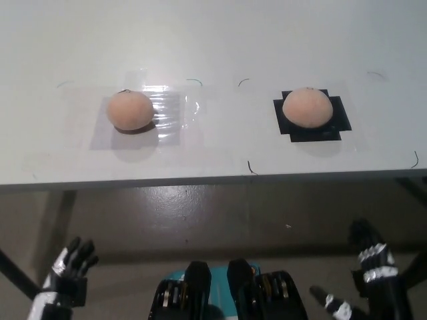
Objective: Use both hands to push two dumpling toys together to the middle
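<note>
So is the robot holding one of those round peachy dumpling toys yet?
No, nothing is held. The left hand and right hand are open in front of the white table, away from both round peach dumpling toys.

No text, label or number seems readable anywhere, as far as this view shows.

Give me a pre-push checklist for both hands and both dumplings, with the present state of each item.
1. Left dumpling on the table, free to slide: ok, it sits on a clear film patch.
2. Right dumpling on the table: ok, resting on a black patch.
3. Gap between the dumplings clear: ok, bare table only.
4. Left hand in position outside its dumpling: not ok, it is short of the table edge.
5. Right hand in position: not ok, also short of the edge.
6. Hands empty, fingers apart: ok.
</note>
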`<state>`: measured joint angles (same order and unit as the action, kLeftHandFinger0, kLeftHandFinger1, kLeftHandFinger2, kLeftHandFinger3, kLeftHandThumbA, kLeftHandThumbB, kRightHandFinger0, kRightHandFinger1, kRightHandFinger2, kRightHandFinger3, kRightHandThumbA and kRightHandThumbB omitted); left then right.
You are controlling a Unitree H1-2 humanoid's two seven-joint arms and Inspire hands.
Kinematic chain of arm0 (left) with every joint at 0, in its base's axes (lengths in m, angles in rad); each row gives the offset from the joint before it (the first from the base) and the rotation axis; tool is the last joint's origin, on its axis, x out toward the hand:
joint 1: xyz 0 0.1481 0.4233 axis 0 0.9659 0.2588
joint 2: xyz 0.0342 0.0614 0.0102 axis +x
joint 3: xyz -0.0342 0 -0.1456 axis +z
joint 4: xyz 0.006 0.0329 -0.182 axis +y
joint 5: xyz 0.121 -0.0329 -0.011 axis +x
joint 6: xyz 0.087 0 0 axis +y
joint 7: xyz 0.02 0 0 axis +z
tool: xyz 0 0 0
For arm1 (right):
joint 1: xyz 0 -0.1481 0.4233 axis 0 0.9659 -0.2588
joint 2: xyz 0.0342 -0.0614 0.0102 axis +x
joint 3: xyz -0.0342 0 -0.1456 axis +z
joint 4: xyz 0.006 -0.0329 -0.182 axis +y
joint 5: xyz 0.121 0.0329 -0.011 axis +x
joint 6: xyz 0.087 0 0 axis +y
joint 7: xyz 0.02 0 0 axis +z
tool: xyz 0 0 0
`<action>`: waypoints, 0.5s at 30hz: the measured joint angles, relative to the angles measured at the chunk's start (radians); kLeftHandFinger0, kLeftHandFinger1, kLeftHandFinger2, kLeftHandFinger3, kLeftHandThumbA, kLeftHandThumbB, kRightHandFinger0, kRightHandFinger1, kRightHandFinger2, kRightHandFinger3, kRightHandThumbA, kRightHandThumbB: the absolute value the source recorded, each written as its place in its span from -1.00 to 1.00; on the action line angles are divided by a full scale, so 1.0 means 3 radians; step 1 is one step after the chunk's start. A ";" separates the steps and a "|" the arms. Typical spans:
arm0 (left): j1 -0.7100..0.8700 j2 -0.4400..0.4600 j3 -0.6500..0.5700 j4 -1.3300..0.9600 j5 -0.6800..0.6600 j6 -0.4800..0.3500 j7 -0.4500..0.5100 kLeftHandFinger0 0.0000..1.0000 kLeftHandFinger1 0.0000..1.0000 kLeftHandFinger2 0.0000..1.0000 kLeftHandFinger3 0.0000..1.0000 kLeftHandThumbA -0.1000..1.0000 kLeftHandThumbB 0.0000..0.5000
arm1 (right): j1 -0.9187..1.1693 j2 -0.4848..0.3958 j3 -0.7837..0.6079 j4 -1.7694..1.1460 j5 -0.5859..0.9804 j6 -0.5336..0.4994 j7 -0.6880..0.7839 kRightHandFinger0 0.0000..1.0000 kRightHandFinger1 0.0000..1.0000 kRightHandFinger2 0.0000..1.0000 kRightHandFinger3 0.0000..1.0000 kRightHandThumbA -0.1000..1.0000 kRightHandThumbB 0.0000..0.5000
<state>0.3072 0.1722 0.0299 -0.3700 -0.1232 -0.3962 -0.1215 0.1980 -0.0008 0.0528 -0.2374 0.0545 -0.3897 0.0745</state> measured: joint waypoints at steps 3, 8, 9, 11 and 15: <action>-0.0246 0.0186 0.0067 -0.0115 -0.0077 0.0029 -0.0017 1.00 1.00 1.00 1.00 1.00 0.22 | -0.0280 -0.0019 -0.0124 -0.0061 0.0044 0.0013 -0.0021 1.00 1.00 1.00 1.00 1.00 -0.11; -0.0729 0.0386 0.0211 -0.0118 -0.0108 0.0175 -0.0014 1.00 1.00 1.00 1.00 1.00 0.30 | -0.0673 -0.0113 -0.0306 -0.0075 0.0144 0.0157 -0.0048 1.00 1.00 1.00 1.00 1.00 -0.13; -0.0908 0.0423 0.0273 -0.0090 -0.0111 0.0228 -0.0007 1.00 1.00 1.00 1.00 1.00 0.29 | -0.0829 -0.0163 -0.0386 -0.0059 0.0176 0.0210 -0.0066 1.00 1.00 1.00 1.00 1.00 -0.19; -0.1174 0.0471 0.0324 0.0004 -0.0118 0.0295 -0.0002 1.00 1.00 1.00 1.00 1.00 0.26 | -0.1048 -0.0231 -0.0468 0.0011 0.0204 0.0286 -0.0079 1.00 1.00 1.00 1.00 1.00 -0.18; -0.1592 0.0546 0.0439 0.0298 -0.0134 0.0366 -0.0003 1.00 1.00 1.00 1.00 1.00 0.18 | -0.1448 -0.0351 -0.0587 0.0271 0.0222 0.0377 -0.0102 1.00 1.00 1.00 1.00 1.00 -0.13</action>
<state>-0.1704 0.3360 0.1615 -0.2806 -0.1635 -0.2866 -0.1223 -0.2363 -0.1060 -0.1234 -0.1560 0.1210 -0.2765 0.0438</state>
